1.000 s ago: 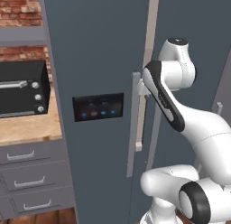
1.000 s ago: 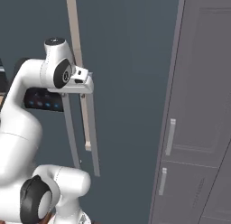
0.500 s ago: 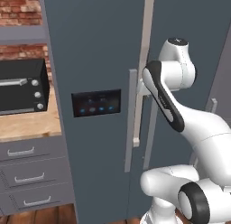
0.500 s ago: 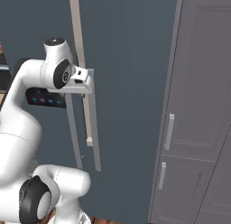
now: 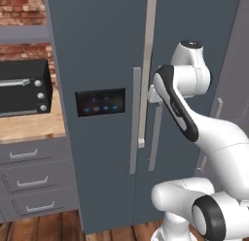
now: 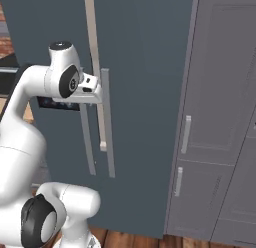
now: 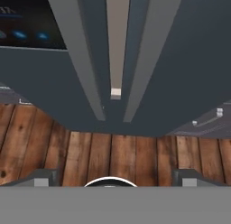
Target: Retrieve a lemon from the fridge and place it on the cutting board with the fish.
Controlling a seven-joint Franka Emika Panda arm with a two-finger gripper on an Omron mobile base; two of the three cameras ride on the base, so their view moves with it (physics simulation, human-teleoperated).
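The tool sits in front of the fridge door handles, apparently midway between them; its fingers stand apart.

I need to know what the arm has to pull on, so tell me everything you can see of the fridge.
The fridge is a tall, dark slate-grey cabinet with two doors, both shut, meeting at a narrow centre seam. Two long pale grey handles run vertically beside the seam, with a third, beige bar between them. The left door carries a black panel with small blue lights. It stands on a wooden floor, beside a counter with drawers. The gripper is level with the handles; contact is unclear.
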